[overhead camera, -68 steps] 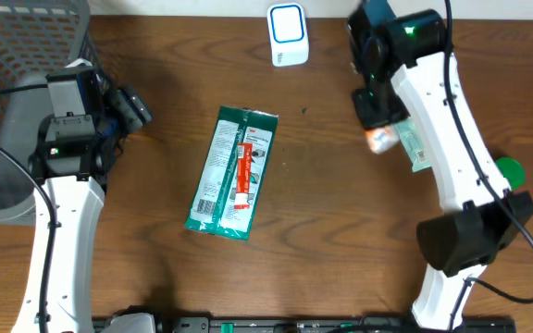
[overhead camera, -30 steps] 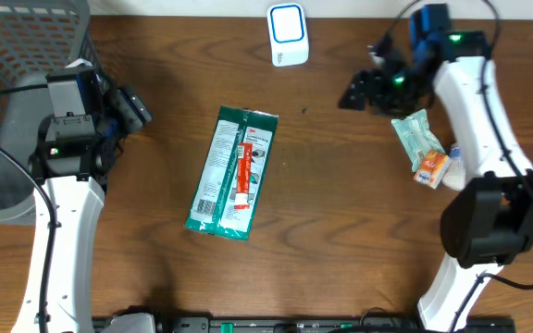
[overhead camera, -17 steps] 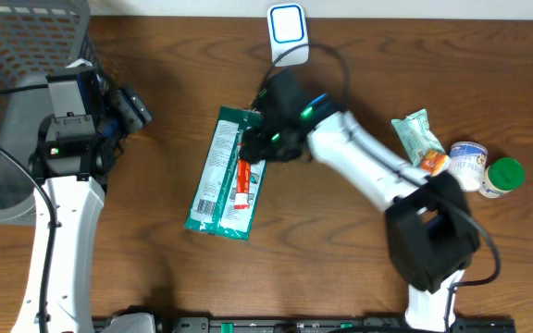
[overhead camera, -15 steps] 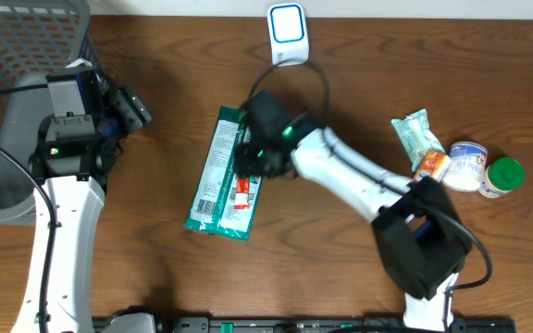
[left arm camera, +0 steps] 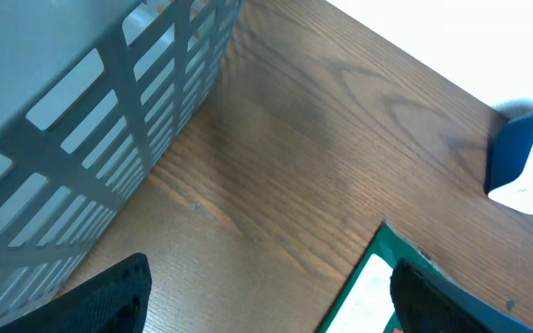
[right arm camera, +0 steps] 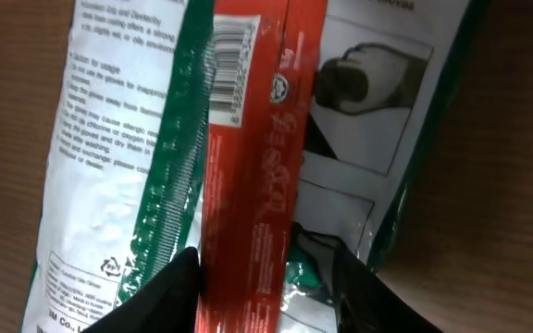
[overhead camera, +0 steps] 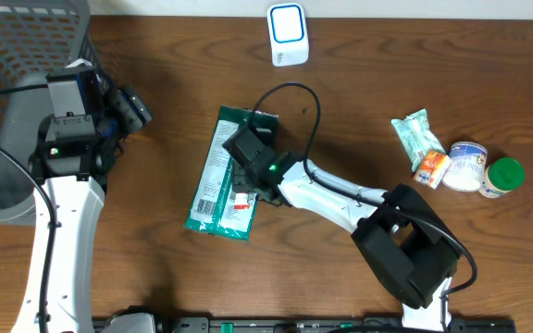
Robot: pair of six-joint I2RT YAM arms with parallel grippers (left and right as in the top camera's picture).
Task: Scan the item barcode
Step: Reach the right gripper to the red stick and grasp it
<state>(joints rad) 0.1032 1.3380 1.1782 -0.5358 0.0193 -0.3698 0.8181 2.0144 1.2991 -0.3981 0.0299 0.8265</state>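
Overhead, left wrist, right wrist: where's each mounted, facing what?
Overhead: above table, straight down; left arm, right arm, packet, scanner, basket.
Left wrist: high, facing across the table past basket to scanner; own jaws at bottom.
Right wrist: close above packet, facing down; jaws straddle its red strip.
Shared: packet in all three.

Basket wall [left arm camera: 81,139] beside left claw [left arm camera: 266,301]

Bright, even light from above, with only faint, soft shadows on the table [overhead camera: 359,92]. The left wrist view blows out white toward 1 o'clock — glare streaks the glossy packet [right arm camera: 109,157] up close.
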